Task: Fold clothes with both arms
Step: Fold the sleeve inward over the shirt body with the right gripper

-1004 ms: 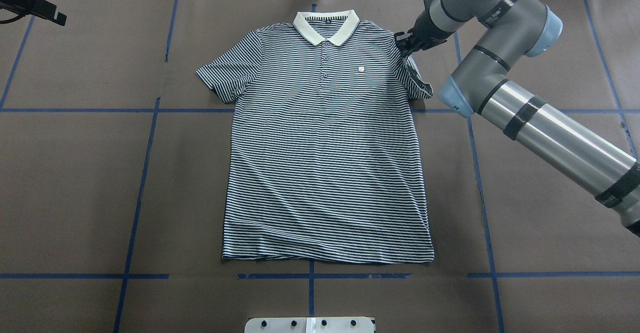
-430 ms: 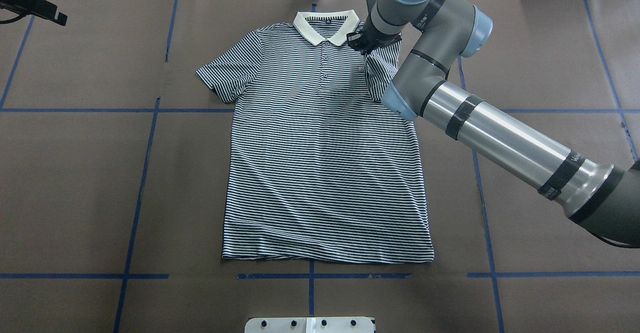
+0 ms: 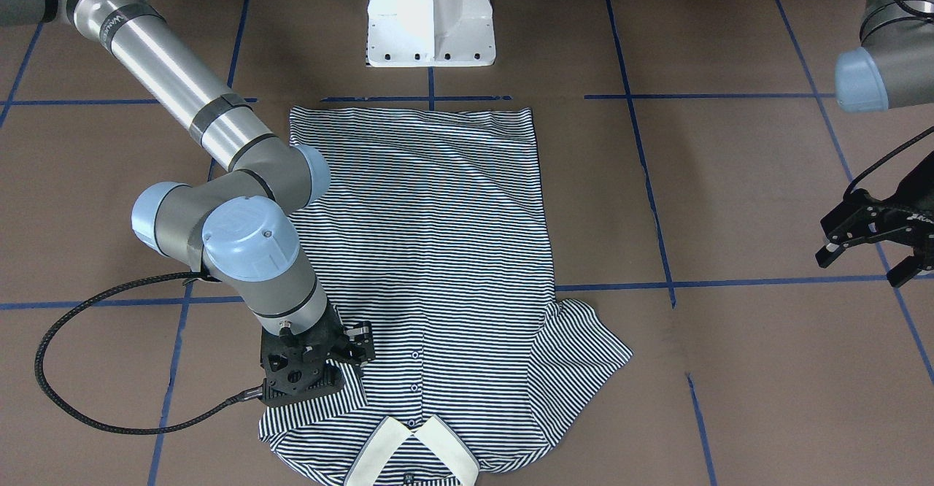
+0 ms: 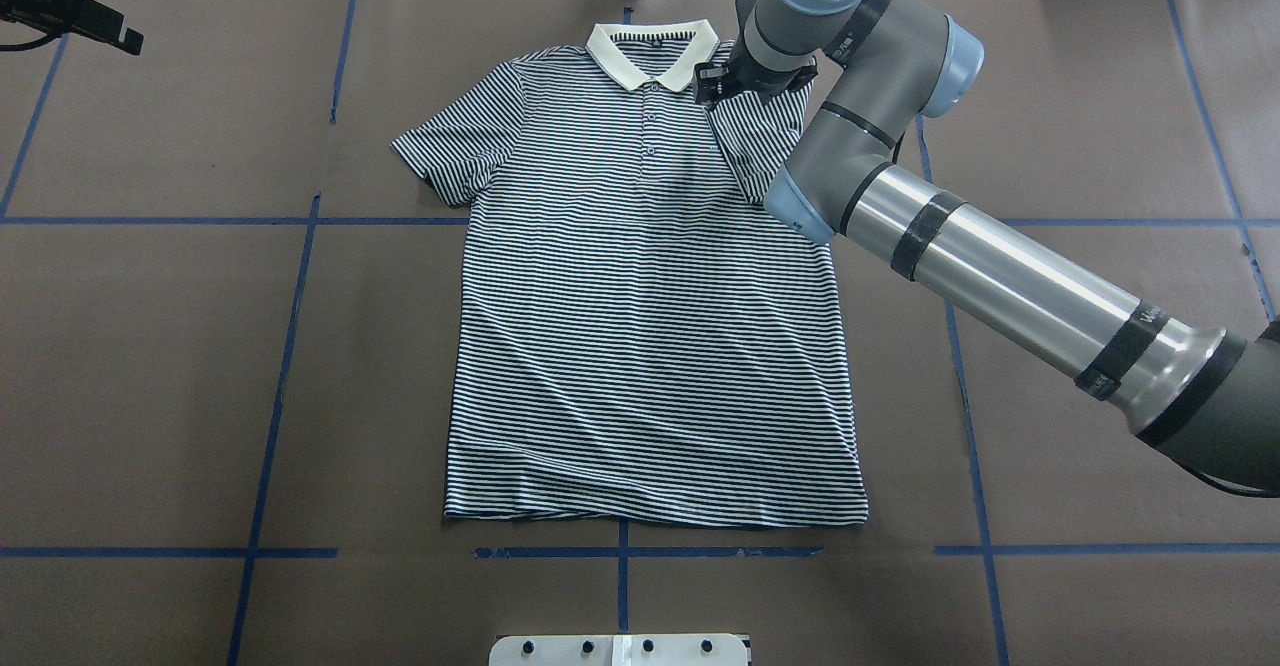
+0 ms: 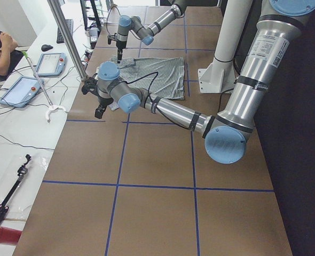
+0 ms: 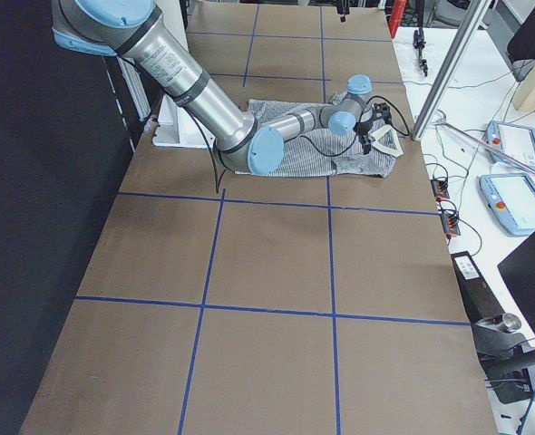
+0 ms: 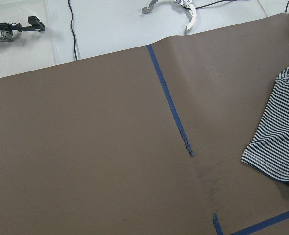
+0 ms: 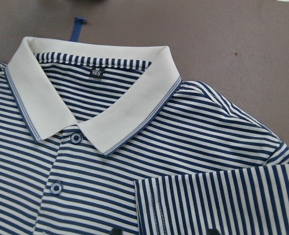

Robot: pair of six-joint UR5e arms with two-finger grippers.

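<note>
The striped polo shirt [image 4: 640,326] lies flat, face up, with its cream collar [image 4: 652,51] at the far edge of the table. Its right sleeve [image 4: 755,141] is folded inward over the chest and covers the logo. My right gripper [image 4: 712,88] points down at the sleeve's hem, just beside the collar; it also shows in the front-facing view [image 3: 357,346]. In the right wrist view the fingertips stand apart at the bottom edge, and the sleeve [image 8: 223,200] lies flat under them. The left sleeve [image 4: 455,146] lies spread out. My left gripper [image 3: 868,252] is open and empty, well off the shirt.
The right forearm [image 4: 1000,276] reaches diagonally over the table's right half. The white pedestal base [image 3: 430,15] stands near the shirt's hem. Blue tape lines [image 4: 290,326] mark the brown mat. A bench with tablets [image 5: 50,63] and a person [image 5: 0,48] lies beyond the far edge.
My right gripper carried the right sleeve from the shoulder's outer edge inward over the chest, hiding the logo. In the last half second it has been opening. The left arm stayed about where it was.
</note>
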